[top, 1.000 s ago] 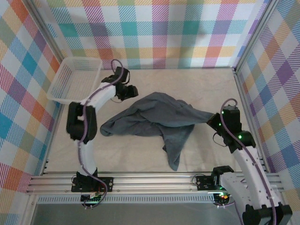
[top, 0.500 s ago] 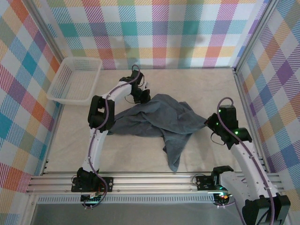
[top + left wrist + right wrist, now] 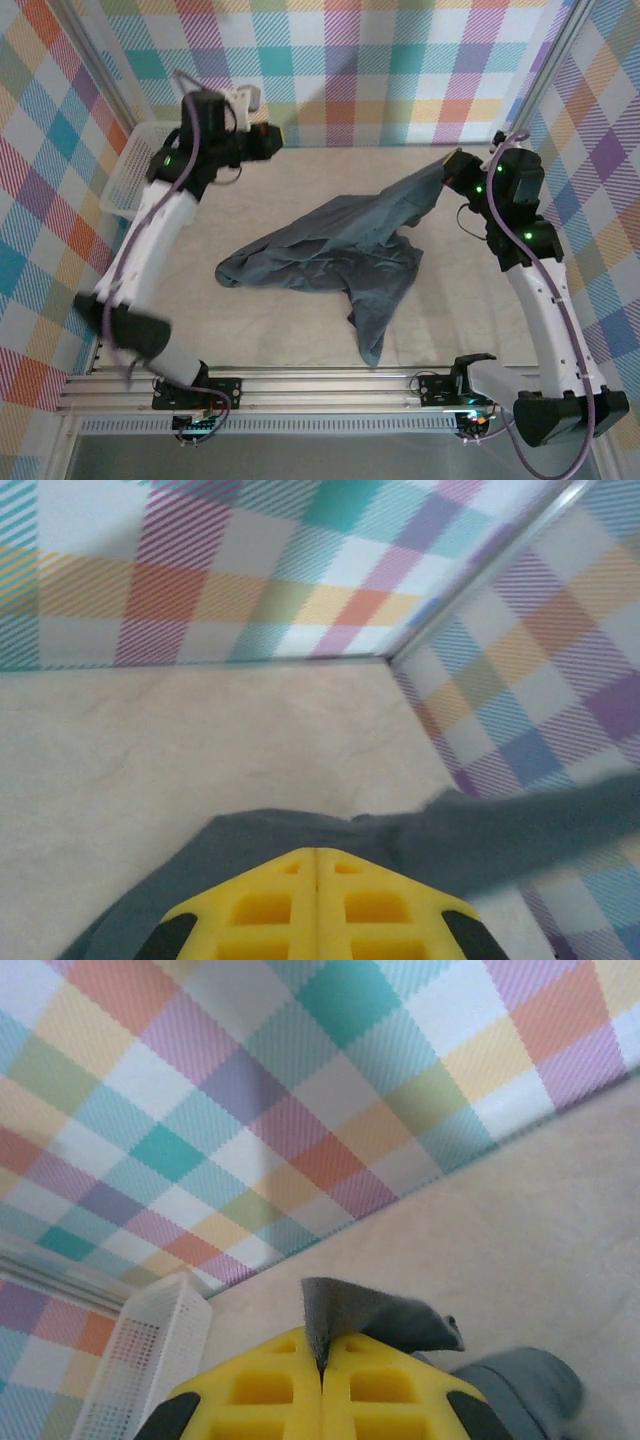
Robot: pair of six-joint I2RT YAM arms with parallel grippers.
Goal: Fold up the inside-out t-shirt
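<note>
The inside-out t-shirt (image 3: 330, 255) is a wrinkled blue-grey heap on the middle of the table, with one tail trailing toward the front. Its right corner is pulled up off the table toward the back right, where my right gripper (image 3: 447, 172) is shut on it. In the right wrist view a fold of grey cloth (image 3: 385, 1315) sticks out from between the yellow fingers of my right gripper (image 3: 322, 1352). My left gripper (image 3: 268, 140) hangs high at the back left, apart from the shirt. It (image 3: 316, 852) is shut with nothing between its fingers, and the t-shirt (image 3: 250, 835) lies far below it.
A white lattice basket (image 3: 128, 172) stands at the back left corner, partly behind the left arm, and the basket (image 3: 150, 1360) also shows in the right wrist view. Checked walls close the table at the back and both sides. Bare beige table surrounds the shirt.
My left gripper shut at the shirt's far edge, then rose to the back left without cloth. My right gripper lifted the shirt's right corner up and toward the back.
</note>
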